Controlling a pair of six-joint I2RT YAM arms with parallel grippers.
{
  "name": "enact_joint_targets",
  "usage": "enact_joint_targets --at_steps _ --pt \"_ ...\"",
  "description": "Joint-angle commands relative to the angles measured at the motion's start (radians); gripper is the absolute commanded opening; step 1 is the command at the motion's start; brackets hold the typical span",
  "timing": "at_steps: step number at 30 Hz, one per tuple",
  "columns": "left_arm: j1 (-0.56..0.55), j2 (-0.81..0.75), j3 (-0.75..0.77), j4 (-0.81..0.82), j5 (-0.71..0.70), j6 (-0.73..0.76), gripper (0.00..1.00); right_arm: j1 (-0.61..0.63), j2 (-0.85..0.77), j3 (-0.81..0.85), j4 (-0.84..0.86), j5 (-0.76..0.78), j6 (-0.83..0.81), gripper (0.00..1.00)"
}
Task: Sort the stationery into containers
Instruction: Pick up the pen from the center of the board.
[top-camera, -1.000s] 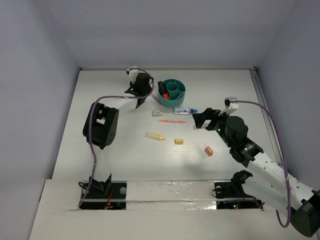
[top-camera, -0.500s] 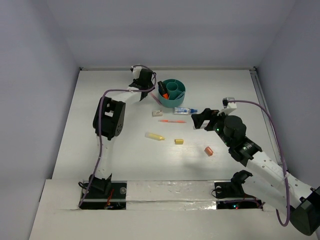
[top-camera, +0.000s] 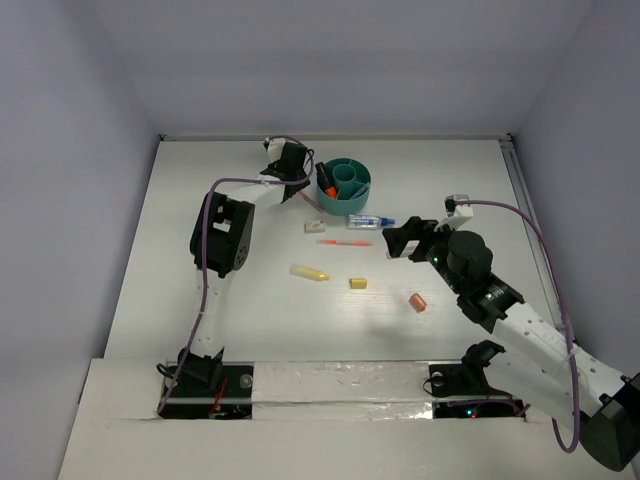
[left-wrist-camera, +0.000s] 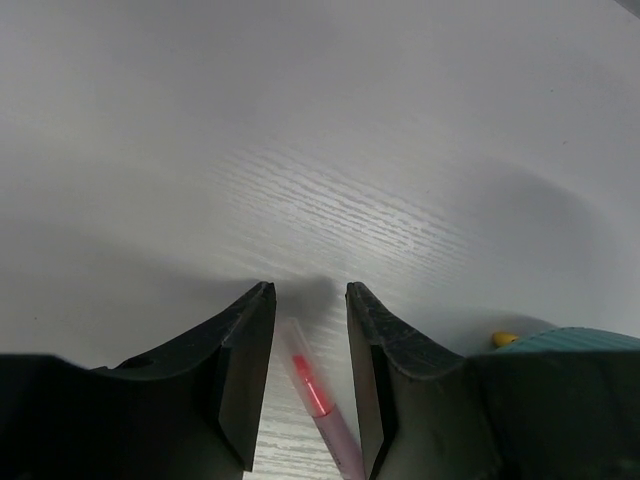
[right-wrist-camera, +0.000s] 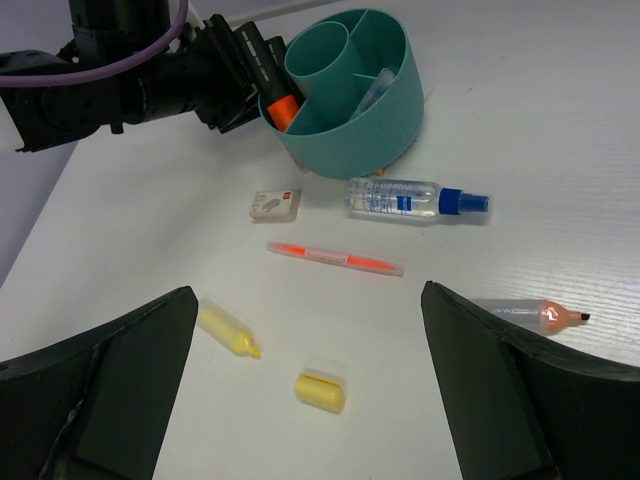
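Note:
The teal organizer (top-camera: 345, 180) stands at the far middle and also shows in the right wrist view (right-wrist-camera: 345, 85). A black marker with an orange cap (right-wrist-camera: 268, 75) stands in its outer ring. My left gripper (left-wrist-camera: 308, 290) is just left of the organizer (top-camera: 302, 190), pointing down. Its jaws stand narrowly apart around a pink pen (left-wrist-camera: 320, 400) on the table, with a gap on the left side. My right gripper (right-wrist-camera: 307, 290) is wide open and empty above an orange-red pen (right-wrist-camera: 335, 258), a yellow marker (right-wrist-camera: 228, 330) and a yellow bit (right-wrist-camera: 320, 388).
A clear bottle with a blue cap (right-wrist-camera: 410, 198) and a white eraser (right-wrist-camera: 275, 204) lie in front of the organizer. A clear marker with an orange tip (right-wrist-camera: 530, 312) lies by my right finger. An orange bit (top-camera: 418, 302) lies near the right arm.
My left gripper has hardly moved and is still close to the left side of the organizer. The right arm has hardly moved. The loose items lie where they were.

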Motion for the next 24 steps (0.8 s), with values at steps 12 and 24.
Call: enact_joint_targets --at_steps 12,24 --pt "-0.007 -0.069 -0.045 -0.051 -0.152 0.034 0.39 0.005 0.006 0.040 0.034 -0.019 -0.006 1.00" --pt "-0.036 -0.120 -0.150 -0.054 -0.121 0.008 0.54 0.005 0.003 0.043 0.030 -0.031 -0.005 1.00"
